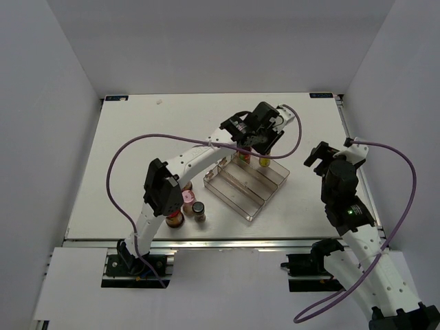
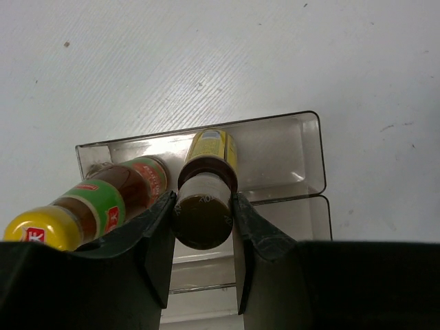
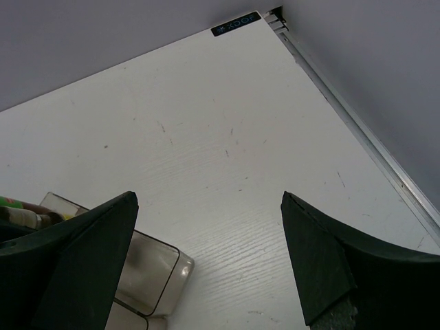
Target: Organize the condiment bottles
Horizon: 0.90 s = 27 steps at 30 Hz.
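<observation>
My left gripper is shut on the cap of a slim dark-capped sauce bottle, which stands in the far step of the clear stepped tray. A second, yellow-capped bottle with a green and red label stands just left of it in the same step. In the top view both bottles sit under the left gripper. A pink-capped shaker, a dark-capped spice jar and a red-lidded jar stand on the table by the left arm. My right gripper is open and empty.
The tray lies at an angle mid-table; its two nearer steps hold nothing. The right gripper hangs over bare table right of the tray, whose corner shows in the right wrist view. The left arm partly hides the red-lidded jar.
</observation>
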{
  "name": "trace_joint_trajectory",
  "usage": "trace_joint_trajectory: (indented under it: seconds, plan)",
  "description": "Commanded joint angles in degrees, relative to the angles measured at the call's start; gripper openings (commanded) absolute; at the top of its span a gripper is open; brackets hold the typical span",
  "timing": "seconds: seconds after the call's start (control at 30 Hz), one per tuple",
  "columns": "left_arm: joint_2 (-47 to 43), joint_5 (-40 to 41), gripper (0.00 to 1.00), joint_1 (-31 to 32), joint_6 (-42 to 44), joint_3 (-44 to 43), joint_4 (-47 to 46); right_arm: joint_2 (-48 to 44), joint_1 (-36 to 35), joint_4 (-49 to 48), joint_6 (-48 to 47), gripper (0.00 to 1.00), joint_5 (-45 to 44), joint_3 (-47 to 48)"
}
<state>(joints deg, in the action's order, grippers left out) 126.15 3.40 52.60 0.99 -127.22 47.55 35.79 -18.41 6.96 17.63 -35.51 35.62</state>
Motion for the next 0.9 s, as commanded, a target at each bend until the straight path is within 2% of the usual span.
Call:
trace_joint_trajectory:
  seconds: [0.0, 0.3, 0.5, 0.63, 0.73, 0.77, 0.87]
  plan:
    - [-2.6, -2.4, 0.00, -0.9, -0.3, -1.5, -4.1, 0.1, 0.1, -1.2, 0.4, 0.89, -1.4, -0.3]
    - [0.2, -3.5, 0.00, -1.6, -0.5, -1.0, -3.3, 0.6, 0.1, -1.1, 0.5, 0.89, -1.5, -0.2]
    - [-1.8, -6.1, 0.00, -1.6, -0.5, 3.0, -4.2, 1.2, 0.1, -1.5, 0.7, 0.89, -1.4, -0.4]
    - [-0.5, -4.4, 0.00, -1.7, -2.2, 2.4, -3.6, 1.6, 0.1, -1.3, 0.6, 0.89, -1.1, -0.5]
    - [0.6, -4.3, 0.10, -1.6, -2.4, 2.0, -3.3, 1.6, 0.1, -1.5, 0.5, 0.89, -1.1, -0.6]
    - [0.8, -4.3, 0.18, -1.6, -2.4, 2.0, -3.4, 1.7, 0.2, -1.5, 0.5, 0.89, -1.1, -0.6]
    - [1.1, -4.3, 0.29, -1.7, -2.4, 2.0, -3.5, 1.6, 0.1, -1.3, 0.5, 0.89, -1.1, -0.5]
